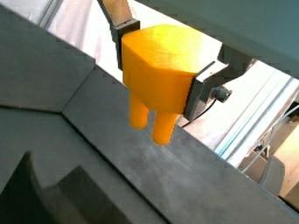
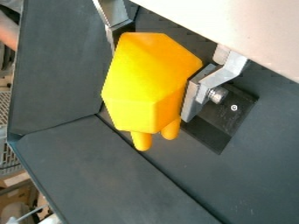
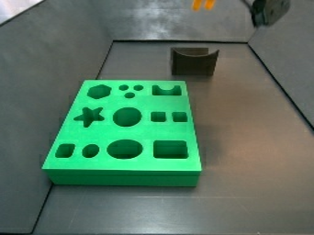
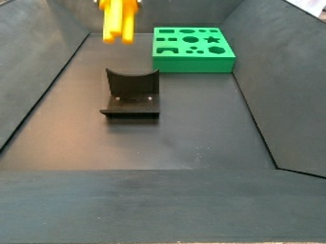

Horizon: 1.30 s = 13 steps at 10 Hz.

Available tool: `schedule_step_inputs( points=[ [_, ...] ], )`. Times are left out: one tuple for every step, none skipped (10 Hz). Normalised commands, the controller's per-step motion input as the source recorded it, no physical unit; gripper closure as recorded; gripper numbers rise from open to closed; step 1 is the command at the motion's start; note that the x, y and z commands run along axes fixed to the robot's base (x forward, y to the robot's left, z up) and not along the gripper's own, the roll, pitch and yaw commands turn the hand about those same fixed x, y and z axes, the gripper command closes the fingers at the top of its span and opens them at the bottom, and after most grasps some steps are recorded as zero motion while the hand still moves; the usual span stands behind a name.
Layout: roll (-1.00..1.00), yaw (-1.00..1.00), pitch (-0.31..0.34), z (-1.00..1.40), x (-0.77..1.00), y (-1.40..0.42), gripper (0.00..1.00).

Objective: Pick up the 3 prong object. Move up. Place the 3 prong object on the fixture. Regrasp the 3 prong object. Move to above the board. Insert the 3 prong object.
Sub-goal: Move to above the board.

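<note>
The gripper [image 1: 163, 66] is hanging high above the dark notched fixture [image 4: 130, 93], its silver fingers [image 2: 208, 80] clamping the small orange-yellow plastic 3 prong object [image 1: 162, 72], prongs pointing down.

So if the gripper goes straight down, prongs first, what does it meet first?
Probably the fixture. The gripper holds the 3 prong object high, prongs down, seemingly above the fixture's notch or slightly behind it. Depth is unclear, so it might reach the bare floor instead.

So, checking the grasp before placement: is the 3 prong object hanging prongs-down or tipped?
Prongs-down. The 3 prong object sits between the gripper jaws, high above the fixture, prongs pointing floorward.
</note>
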Motion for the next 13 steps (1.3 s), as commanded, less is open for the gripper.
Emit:
schedule_step_inputs(
  points=[
    [-0.04, 0.09, 0.198, 1.00, -0.03, -0.03, 1.00],
    [-0.04, 0.11, 0.186, 1.00, -0.03, -0.03, 1.00],
    [-0.03, 0.15, 0.154, 1.00, -0.01, -0.03, 1.00],
    [-0.03, 0.16, 0.140, 1.00, -0.01, -0.03, 1.00],
    [-0.03, 0.16, 0.105, 0.94, 0.00, -0.03, 1.00],
    [-0.03, 0.16, 0.079, 0.77, 0.01, -0.03, 1.00],
    [-0.04, 0.15, 0.053, 0.54, 0.01, -0.02, 1.00],
    [-0.04, 0.14, 0.041, 0.43, 0.01, -0.02, 1.00],
    [-0.05, 0.11, 0.023, 0.21, 0.01, -0.01, 1.00],
    [-1.00, 0.01, 0.046, 0.05, -0.59, -1.00, 1.00],
    [-1.00, 0.01, 0.039, 0.05, -0.59, -1.00, 1.00],
    [-1.00, 0.01, 0.025, 0.07, -0.62, -1.00, 1.00],
    [-1.00, 0.01, 0.014, 0.04, -0.64, -1.00, 1.00]
  ],
)
